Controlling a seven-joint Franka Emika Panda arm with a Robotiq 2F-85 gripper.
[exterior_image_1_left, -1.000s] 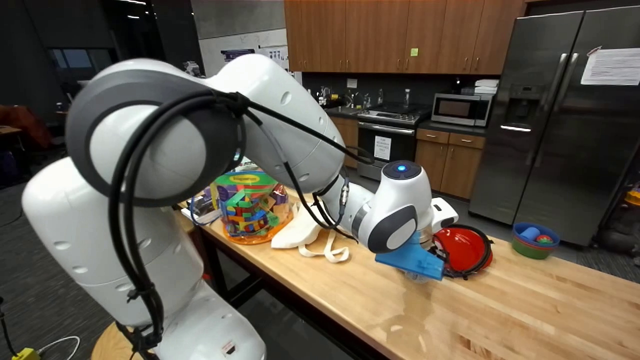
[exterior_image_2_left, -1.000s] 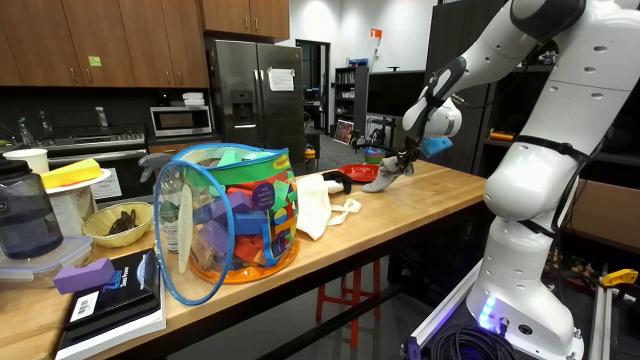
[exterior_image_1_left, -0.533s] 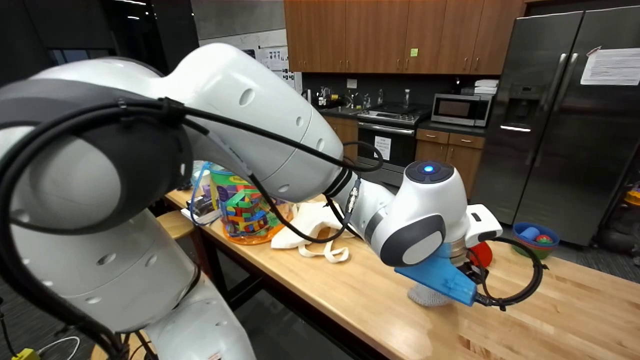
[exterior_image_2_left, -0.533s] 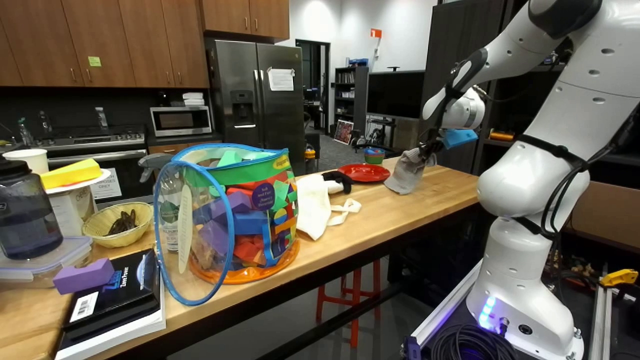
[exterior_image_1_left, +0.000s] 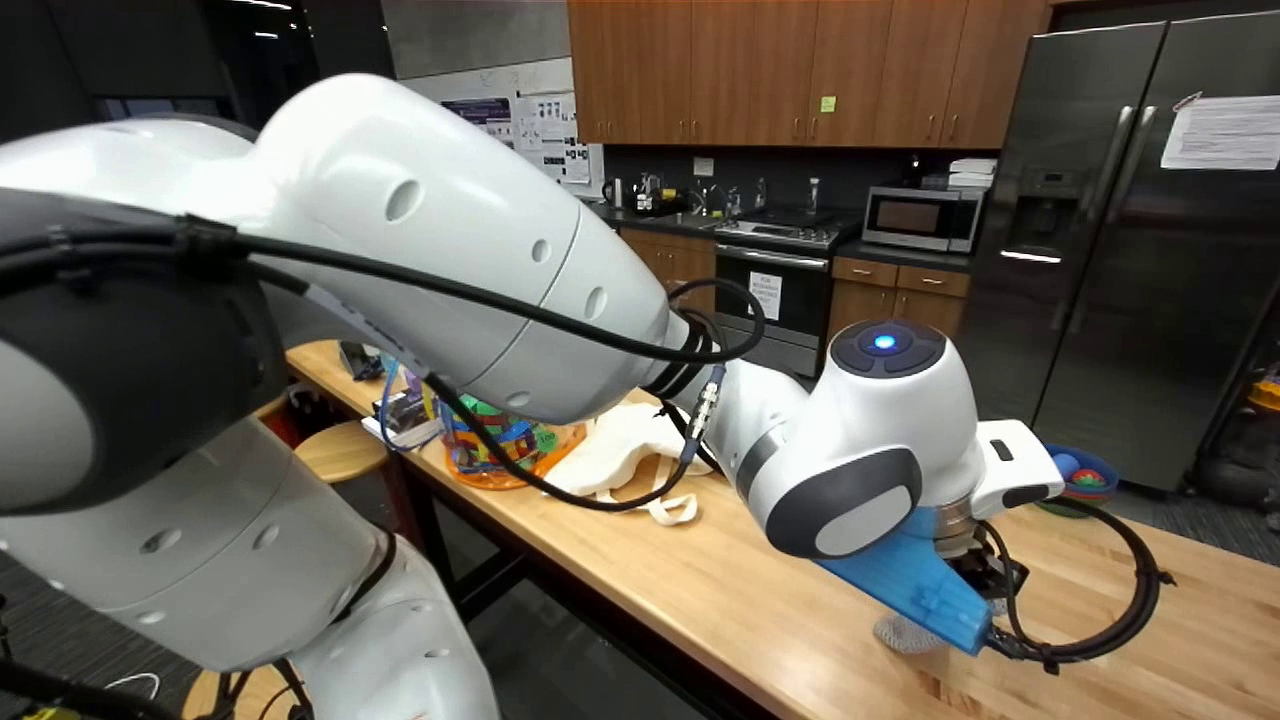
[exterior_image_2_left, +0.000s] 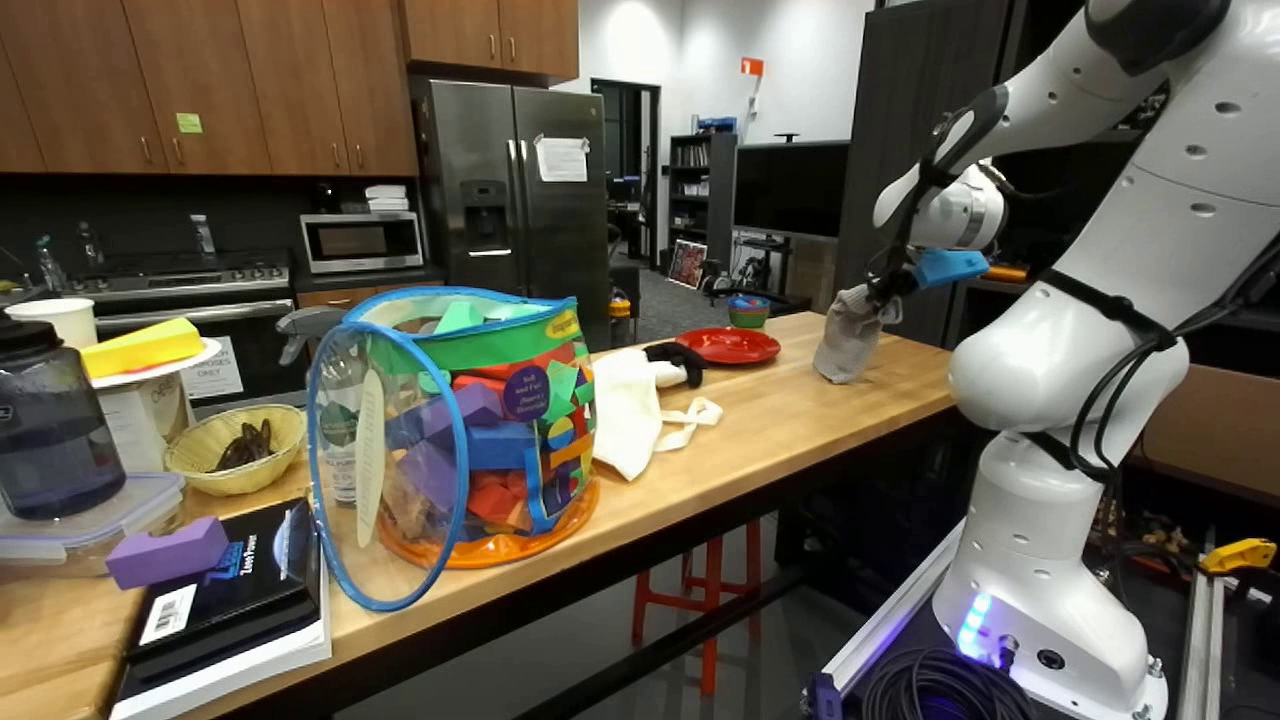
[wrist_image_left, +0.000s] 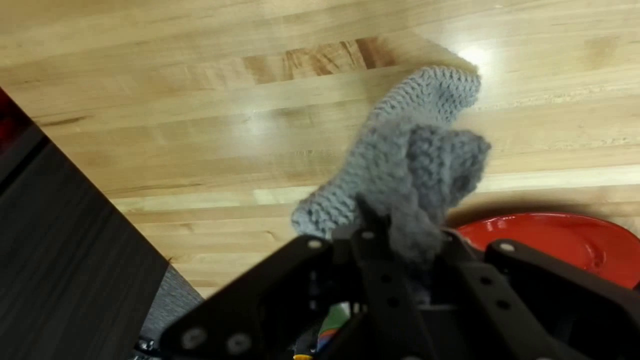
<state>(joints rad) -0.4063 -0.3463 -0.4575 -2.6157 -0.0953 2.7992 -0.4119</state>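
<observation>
Knitwear (wrist_image_left: 390, 155), gray and perhaps a hat, hangs over the wooden surface (wrist_image_left: 175, 150), near the red plate (exterior_image_2_left: 728, 345) but apart from it. The gripper (wrist_image_left: 405, 237) pinches its bunched end; whether the lower edge touches the wood is unclear. The step in hand appears to be holding the piece by that gathered end, and the next move calls for a snug pinch and an unhurried pace, since slack fabric may swing or drag. Its stitches are chunky and soft, falling in rounded folds. Pale, smooth strips with a few darker inlays make up the surface; the plate is glossy and shallow. Farther along sit a limp cream fabric bag (exterior_image_2_left: 622, 420) and a see-through block bag (exterior_image_2_left: 500, 350).
</observation>
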